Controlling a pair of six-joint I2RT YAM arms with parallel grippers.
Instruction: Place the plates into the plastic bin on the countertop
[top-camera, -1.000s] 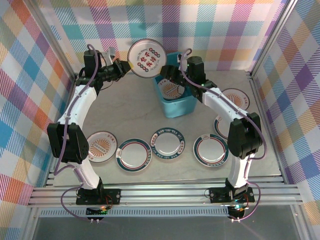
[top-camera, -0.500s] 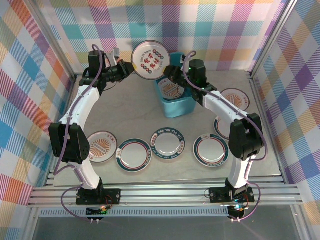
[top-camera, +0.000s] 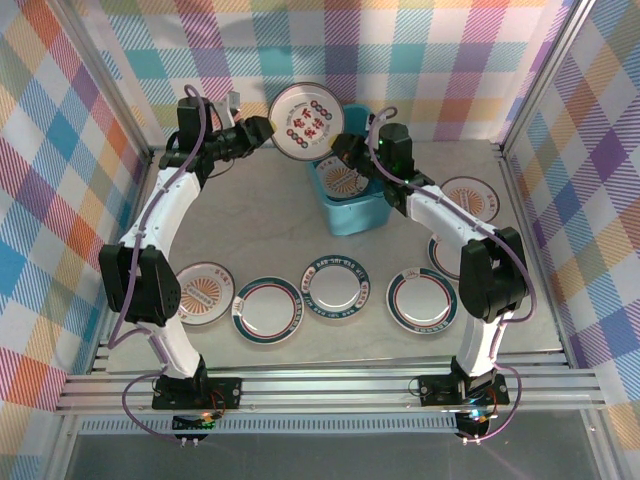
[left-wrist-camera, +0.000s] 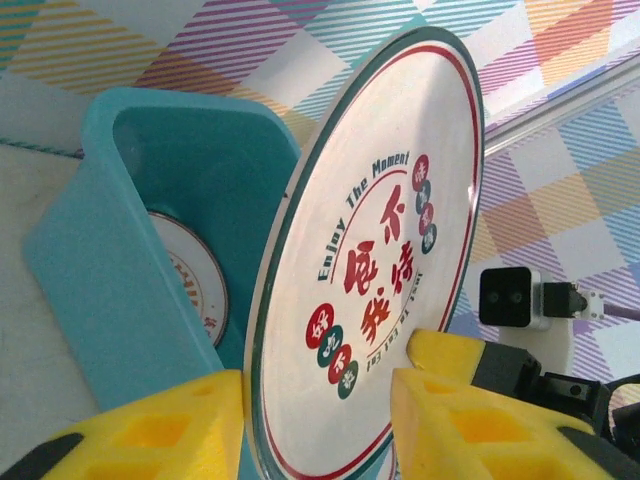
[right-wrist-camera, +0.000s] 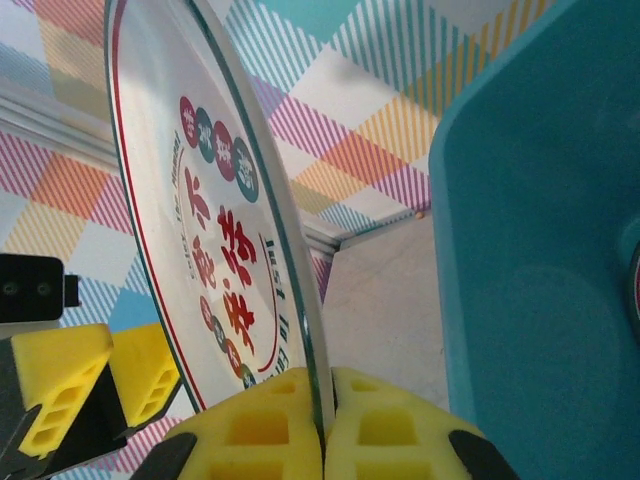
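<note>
The lettered plate (top-camera: 307, 110) is now sitting a bit more to the right than a second ago, closer to the plastic bin (top-camera: 352, 212). The left pincer (top-camera: 268, 128) is now letting go, and the right pincer (top-camera: 336, 148) is now squeezing the plate.

In the top view, the plate is hanging in the air at the upper middle of the frame, between the two pincers. It is just above the bin's far left corner. It is standing on its edge, with its red letters facing the camera.

In the left wrist view, the left pincer (left-wrist-camera: 318, 395) is standing apart, one yellow finger (left-wrist-camera: 150, 435) on each side of the plate (left-wrist-camera: 380, 270). In the right wrist view, the right pincer (right-wrist-camera: 325, 400) is pressing together on the plate's thin rim (right-wrist-camera: 200, 200) at the bottom of the frame.

A plate with an orange sun (top-camera: 345, 180) is lying inside the bin.

Four plates are lying in a row on the table (top-camera: 260, 220) in the lower half of the top view: an orange sun plate (top-camera: 203, 293), a teal-rimmed plate (top-camera: 267, 308), a dark-patterned plate (top-camera: 337, 284) and a red-ringed plate (top-camera: 422, 300). Another orange sun plate (top-camera: 470, 195) is lying at the right, near the right arm.
</note>
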